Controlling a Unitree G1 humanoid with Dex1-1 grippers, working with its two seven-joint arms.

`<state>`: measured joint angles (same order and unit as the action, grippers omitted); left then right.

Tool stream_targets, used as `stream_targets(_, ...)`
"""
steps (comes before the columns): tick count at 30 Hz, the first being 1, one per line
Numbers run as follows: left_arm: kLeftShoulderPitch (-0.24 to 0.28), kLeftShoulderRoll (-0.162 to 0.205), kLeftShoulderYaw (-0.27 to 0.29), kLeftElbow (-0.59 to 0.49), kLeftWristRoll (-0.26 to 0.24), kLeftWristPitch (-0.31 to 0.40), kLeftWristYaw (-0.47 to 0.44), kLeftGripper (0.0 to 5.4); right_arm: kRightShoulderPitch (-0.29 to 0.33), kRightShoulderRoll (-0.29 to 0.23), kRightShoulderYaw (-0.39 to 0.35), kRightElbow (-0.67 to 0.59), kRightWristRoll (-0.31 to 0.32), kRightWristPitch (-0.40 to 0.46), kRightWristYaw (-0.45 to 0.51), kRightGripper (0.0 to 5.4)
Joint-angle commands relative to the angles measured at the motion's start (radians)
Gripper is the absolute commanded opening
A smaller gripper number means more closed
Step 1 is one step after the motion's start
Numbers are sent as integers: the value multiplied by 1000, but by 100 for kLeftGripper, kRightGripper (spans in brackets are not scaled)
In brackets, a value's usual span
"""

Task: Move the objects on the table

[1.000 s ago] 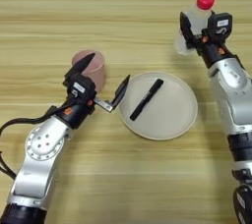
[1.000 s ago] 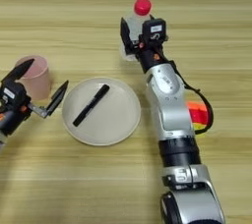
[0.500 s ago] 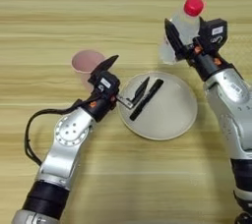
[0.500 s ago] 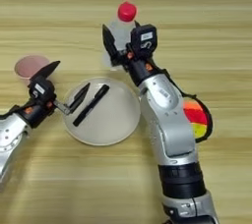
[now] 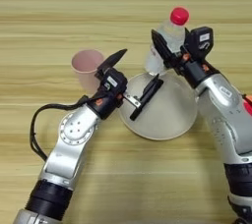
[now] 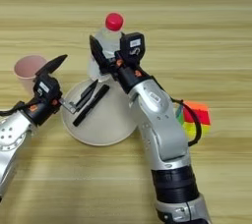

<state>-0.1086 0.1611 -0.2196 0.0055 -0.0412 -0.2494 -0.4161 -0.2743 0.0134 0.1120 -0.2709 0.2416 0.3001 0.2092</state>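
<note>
- The pink cup (image 5: 87,66) stood upright on the wooden table (image 5: 59,12), far left, just behind the L arm.
- L gripper (image 5: 132,78) was at the plate's left rim, fingers spread wide: upper finger (image 5: 114,58) pointed up & right beside the cup, lower finger (image 5: 144,94) lay low over the plate, right by the pen. Released, nothing held.
- The black pen (image 6: 91,105) lay slantwise on the left part of the round cream plate (image 5: 170,120), upper end to the right, lower end near the plate's left rim. Couldn't tell if the lower finger touched it.
- The plate sat mid-table, betw. the two arms.
- The clear bottle w/ red cap (image 5: 167,39) was at the plate's far rim, tilted a bit, cap up & to the right. Couldn't tell if its base rested on the table or was lifted.
- R gripper (image 5: 170,51) was clenched on the bottle's body, one black finger (image 5: 160,46) across its front; the R arm came in from lower right over the plate's right edge.
- A multi-coloured block (image 6: 194,117) lay on the table right of the R arm, partly hidden by it, well apart from the plate.
</note>
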Motion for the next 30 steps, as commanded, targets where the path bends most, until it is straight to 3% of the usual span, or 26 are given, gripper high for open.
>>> stream_targets(1,-15,1,-8,7,16,5,-5,540,-16,15,12,-7,14,-1,8,315)
stream_targets(9,-50,-6,-8,71,11,-2,-12,540,-2,34,69,-69,26,40,13,315)
stream_targets(18,-69,-11,-8,90,11,-8,-14,540,41,49,103,-117,104,127,38,315)
stream_targets(24,-54,-2,0,38,7,1,-10,540,56,39,111,-95,103,132,41,315)
stream_targets(30,-70,-5,25,61,-3,25,1,540,59,38,116,-79,100,128,42,315)
